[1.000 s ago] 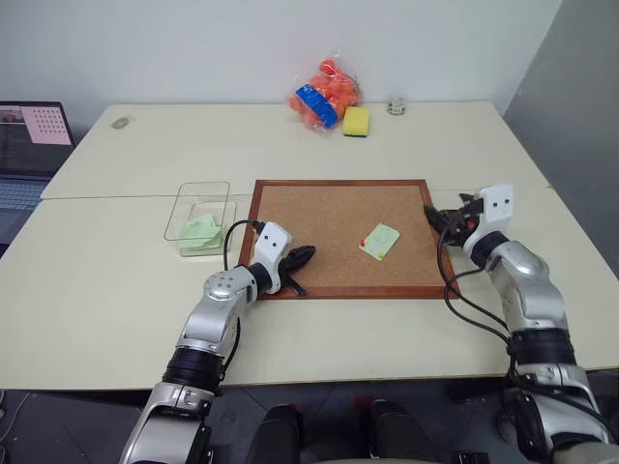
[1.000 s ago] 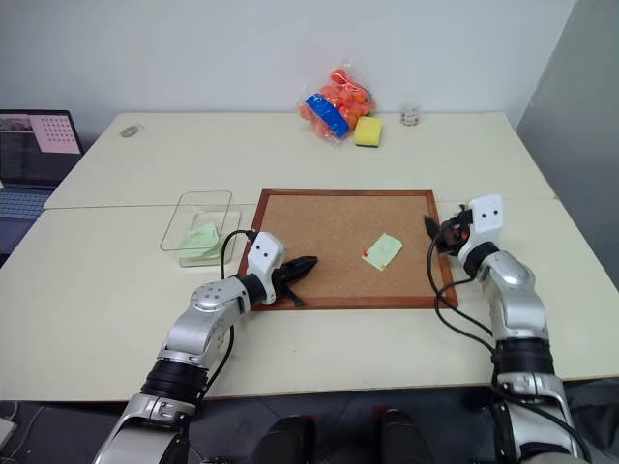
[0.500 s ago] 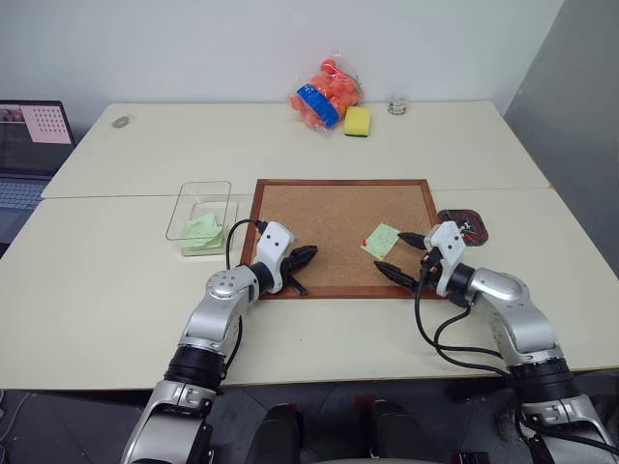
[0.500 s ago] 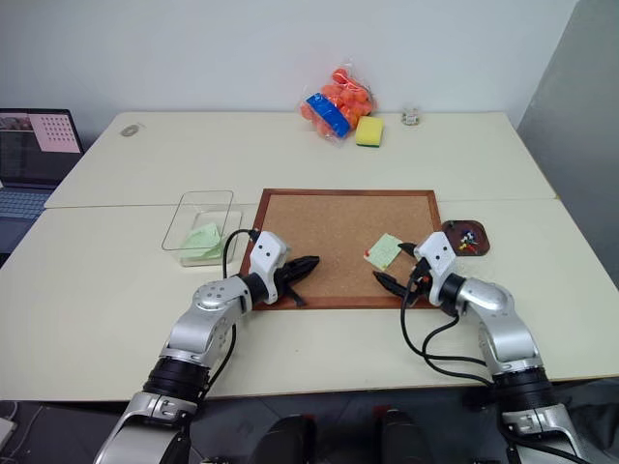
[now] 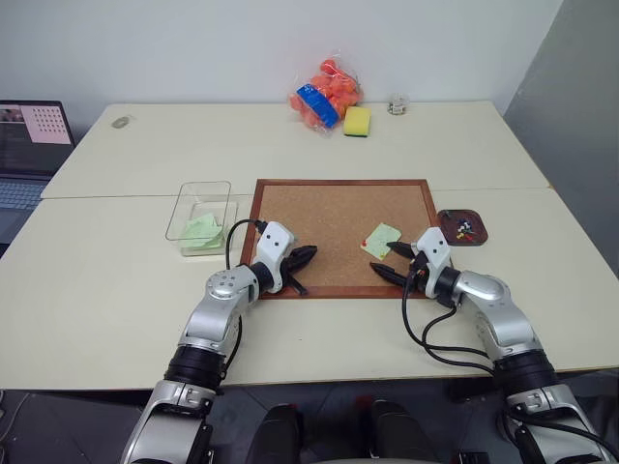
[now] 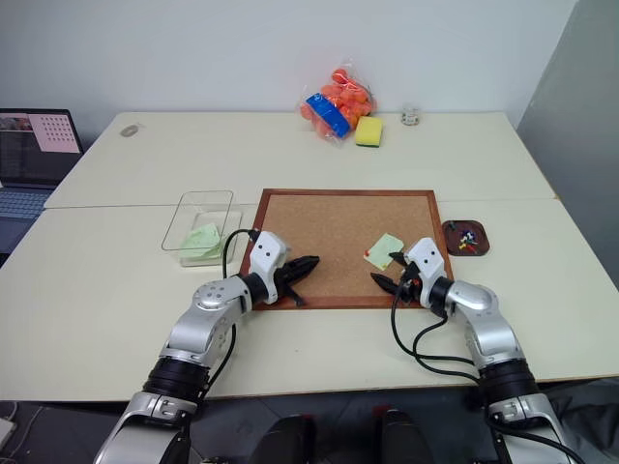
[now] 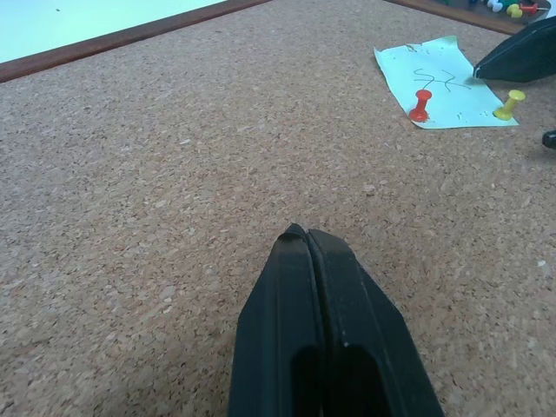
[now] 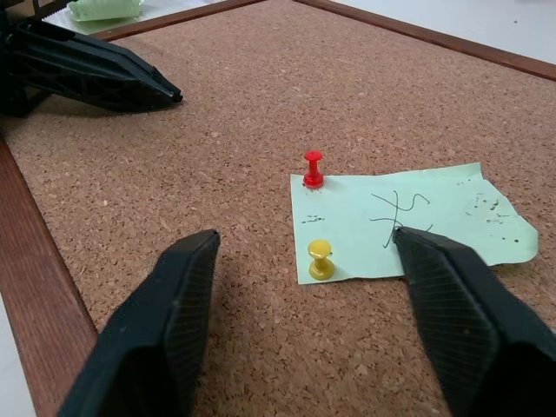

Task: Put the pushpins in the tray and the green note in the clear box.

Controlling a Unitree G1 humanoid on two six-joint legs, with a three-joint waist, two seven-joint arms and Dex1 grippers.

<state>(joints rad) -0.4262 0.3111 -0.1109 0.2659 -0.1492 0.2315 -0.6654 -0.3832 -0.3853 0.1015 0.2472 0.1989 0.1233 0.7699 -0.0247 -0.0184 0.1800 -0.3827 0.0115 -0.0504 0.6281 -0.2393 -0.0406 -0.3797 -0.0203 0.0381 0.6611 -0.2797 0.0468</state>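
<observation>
The green note [image 5: 383,238] lies flat on the cork board [image 5: 329,217], held down by a red pushpin [image 8: 313,168] and a yellow pushpin [image 8: 321,259]. My right gripper [image 5: 382,258] is open at the note's near edge, its fingers [image 8: 178,313] either side of the yellow pin without touching it. My left gripper [image 5: 306,254] is shut and empty, resting low over the board's near left part. The brown tray [image 5: 481,233] sits right of the board with several pushpins [image 5: 462,228] in it. The clear box [image 5: 184,208] stands left of the board.
Crumpled pale green paper [image 5: 201,230] lies inside the clear box. A bag of orange balls [image 5: 327,95], a yellow sponge [image 5: 357,120] and a small glass object [image 5: 397,104] sit at the table's far side. A laptop [image 5: 29,145] is at the far left.
My right arm swung from over the tray leftward and down to the note's near edge, and its fingers narrowed somewhat. The left arm stayed still.
</observation>
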